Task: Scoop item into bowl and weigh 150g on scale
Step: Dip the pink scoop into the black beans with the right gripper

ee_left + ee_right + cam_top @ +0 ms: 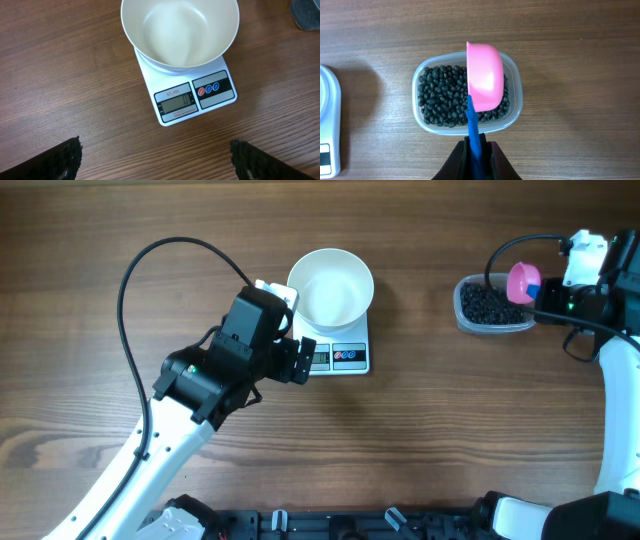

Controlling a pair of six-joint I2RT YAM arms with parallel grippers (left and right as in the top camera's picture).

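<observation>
The black pellets (440, 97) all lie in a clear tub (516, 100), well apart from the empty white bowl (331, 286) on the scale (348, 358). The right gripper (477, 150) clamps the pink scoop (485, 75) by its handle above them, likely ready to dig. The left gripper (157, 157) gapes empty near the scale, over a bare wooden table (450, 430).

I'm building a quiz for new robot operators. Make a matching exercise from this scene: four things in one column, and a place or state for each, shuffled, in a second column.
1. round white bowl
2. pink plastic scoop with blue handle
3. small black bead-like pellets
4. left gripper

A. in the clear plastic tub
B. open, empty
C. clamped in the shut right gripper
D. empty, on the white digital scale

Pairs: 1-D, 2-C, 3-A, 4-B
</observation>
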